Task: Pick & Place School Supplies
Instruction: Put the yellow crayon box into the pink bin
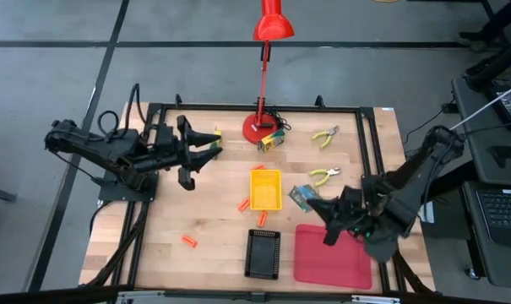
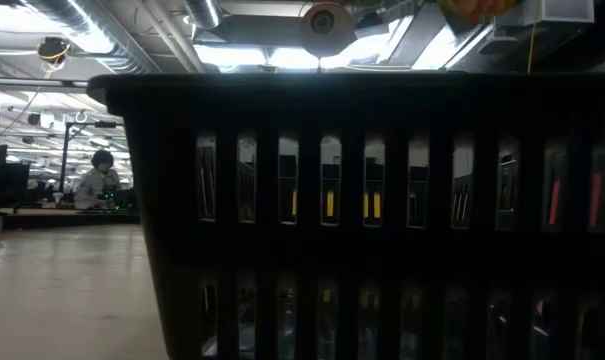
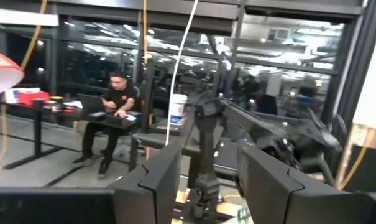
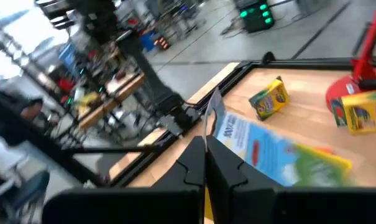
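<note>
High view: I see my right gripper (image 1: 310,201) pinching a flat printed card packet (image 1: 300,197) right of centre, just beside the yellow tray (image 1: 265,189). The right wrist view shows its glossy blue-and-green face (image 4: 268,149), long axis running toward the red lamp base (image 4: 352,93). Left gripper (image 1: 211,143) hovers upper left, fingers spread. Yellow-green handled pliers (image 1: 326,135) and orange sticks (image 1: 188,241) lie on the plywood table (image 1: 213,219). The low view mostly shows the black slatted tray (image 2: 362,220).
</note>
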Robot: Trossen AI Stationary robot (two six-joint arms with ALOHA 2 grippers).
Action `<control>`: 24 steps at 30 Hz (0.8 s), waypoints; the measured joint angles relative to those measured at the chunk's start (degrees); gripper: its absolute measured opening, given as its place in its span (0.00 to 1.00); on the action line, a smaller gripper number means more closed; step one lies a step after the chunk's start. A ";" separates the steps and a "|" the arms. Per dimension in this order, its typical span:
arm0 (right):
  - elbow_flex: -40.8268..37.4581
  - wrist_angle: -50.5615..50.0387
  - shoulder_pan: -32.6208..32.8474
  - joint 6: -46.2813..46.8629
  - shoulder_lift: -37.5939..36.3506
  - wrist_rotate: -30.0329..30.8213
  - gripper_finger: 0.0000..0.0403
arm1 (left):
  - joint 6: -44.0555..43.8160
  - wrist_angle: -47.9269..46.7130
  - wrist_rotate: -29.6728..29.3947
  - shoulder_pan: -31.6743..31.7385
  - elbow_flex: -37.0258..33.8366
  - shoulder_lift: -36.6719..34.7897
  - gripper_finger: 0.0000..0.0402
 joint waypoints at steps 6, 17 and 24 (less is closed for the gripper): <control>1.17 -0.08 0.51 9.83 7.74 1.08 0.00 | -0.23 -0.19 -6.01 -2.62 -0.02 0.01 0.37; 6.61 -3.72 -0.32 13.64 13.22 -5.22 0.00 | -2.75 -1.60 -8.47 -5.59 -0.02 -0.11 0.37; 12.63 -3.59 -0.35 -5.69 10.46 -14.88 0.00 | -2.85 -1.98 -8.32 -5.86 -0.02 -0.11 0.37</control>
